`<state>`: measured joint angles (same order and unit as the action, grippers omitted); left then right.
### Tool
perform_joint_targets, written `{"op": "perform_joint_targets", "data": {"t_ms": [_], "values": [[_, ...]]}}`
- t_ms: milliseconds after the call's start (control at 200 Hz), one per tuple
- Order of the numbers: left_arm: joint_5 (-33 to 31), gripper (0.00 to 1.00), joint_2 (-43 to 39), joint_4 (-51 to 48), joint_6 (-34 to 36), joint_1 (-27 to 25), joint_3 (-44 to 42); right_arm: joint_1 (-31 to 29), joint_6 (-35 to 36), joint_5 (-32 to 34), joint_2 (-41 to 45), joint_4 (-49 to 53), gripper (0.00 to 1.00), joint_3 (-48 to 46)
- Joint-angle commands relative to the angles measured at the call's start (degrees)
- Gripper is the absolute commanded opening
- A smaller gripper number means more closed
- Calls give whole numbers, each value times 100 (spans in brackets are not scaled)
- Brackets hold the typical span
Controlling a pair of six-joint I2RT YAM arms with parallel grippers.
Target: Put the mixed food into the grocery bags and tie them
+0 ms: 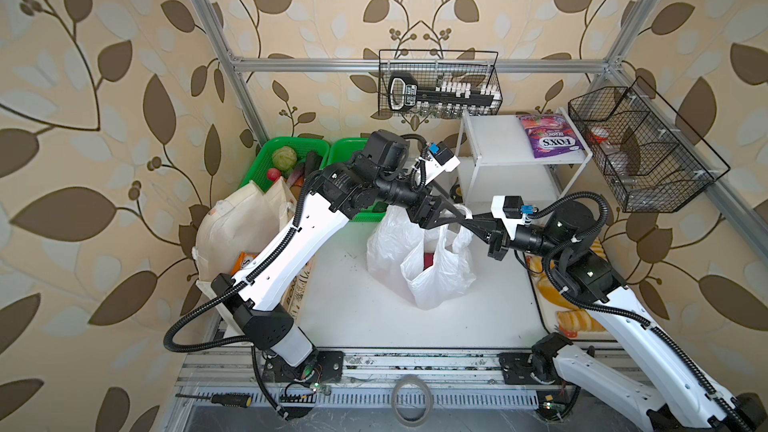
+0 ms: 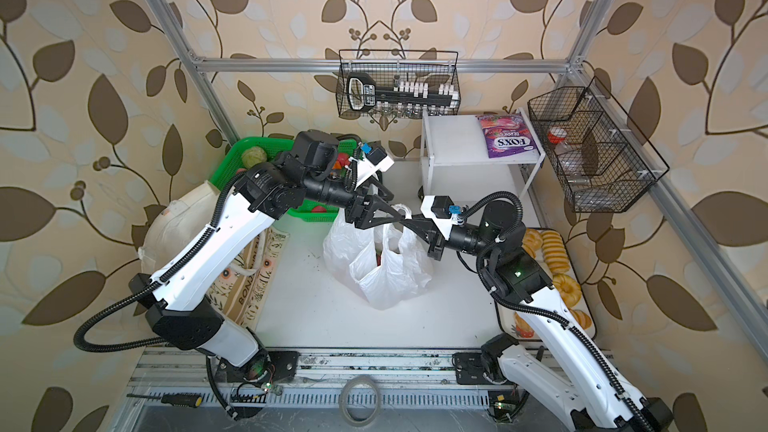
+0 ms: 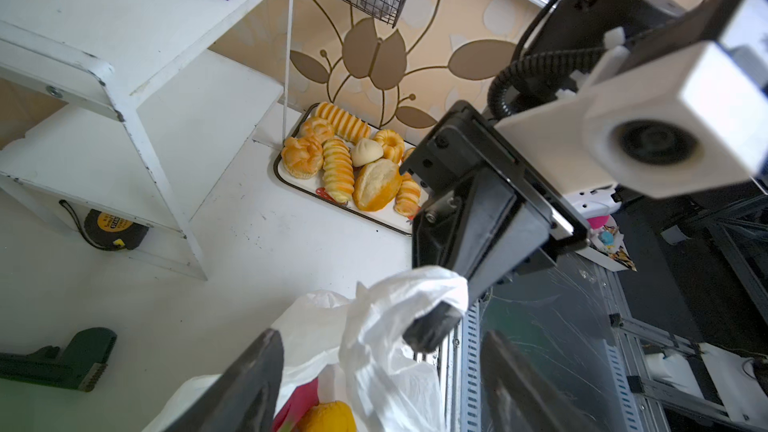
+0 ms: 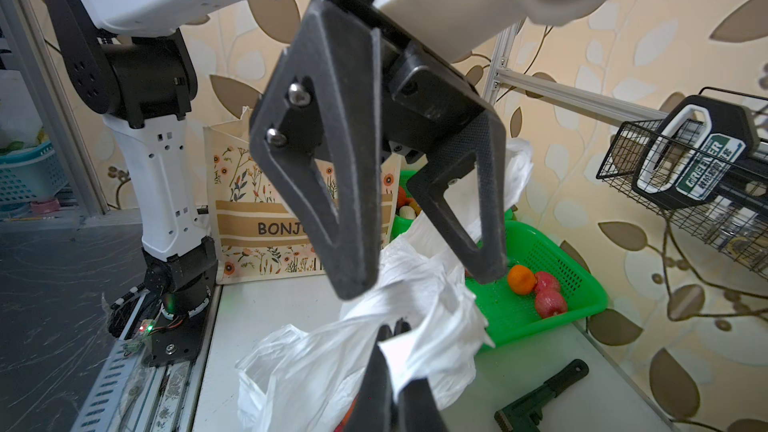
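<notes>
A white plastic bag (image 1: 419, 268) (image 2: 386, 280) stands mid-table, with a yellow fruit (image 3: 328, 415) and something red (image 1: 428, 261) inside. My right gripper (image 4: 388, 328) (image 1: 467, 219) is shut on its raised loop handle (image 3: 399, 297). My left gripper (image 3: 380, 336) (image 2: 401, 206) is open, its fingers either side of that handle and the right gripper's tip. The cream cloth tote (image 1: 241, 222) (image 4: 249, 218) stands at the left, an orange pouch (image 1: 245, 261) showing in it. A purple FOX'S packet (image 1: 548, 137) lies on the white shelf (image 1: 498, 147). An orange (image 4: 521, 279) and red fruits (image 4: 548, 301) lie in a green basket (image 4: 582, 297).
A second green basket (image 1: 266, 151) at the back left holds a cabbage (image 1: 284, 157). A tray of bread (image 3: 291, 176) sits by the right wall. A green wrench (image 4: 540, 401) lies on the table. Wire baskets (image 1: 440, 85) (image 1: 640, 147) hang on the frame.
</notes>
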<state>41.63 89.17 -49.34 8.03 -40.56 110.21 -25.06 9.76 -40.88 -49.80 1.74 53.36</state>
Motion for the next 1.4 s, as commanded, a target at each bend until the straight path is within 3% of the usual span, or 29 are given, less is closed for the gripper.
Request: {"op": "perform_joint_targets", "data": {"t_ms": [0, 210, 690, 790, 1070, 1170, 1275, 1395], "values": [[207, 77, -271, -18, 413, -40, -34, 1, 211, 18, 29, 21, 0, 104], [74, 76, -198, 85, 397, -40, -9, 1, 193, -215, -30, -42, 0, 124], [210, 60, -27, 39, 476, -40, -2, 1, 123, -244, 2, -122, 0, 122], [201, 53, 17, 47, 460, -40, 9, -1, 121, -253, 8, -123, 0, 119], [259, 19, -7, 78, 436, -40, 2, 1, 116, -118, 27, -105, 0, 77], [175, 0, -89, 238, 308, -40, -55, 3, 56, 4, 36, -107, 0, 51], [24, 0, -251, 591, -53, -40, -183, 1, -60, 377, 52, 7, 0, 38], [-322, 0, -507, 1187, -651, -40, -439, 5, -600, 763, 121, 51, 14, 46]]}}
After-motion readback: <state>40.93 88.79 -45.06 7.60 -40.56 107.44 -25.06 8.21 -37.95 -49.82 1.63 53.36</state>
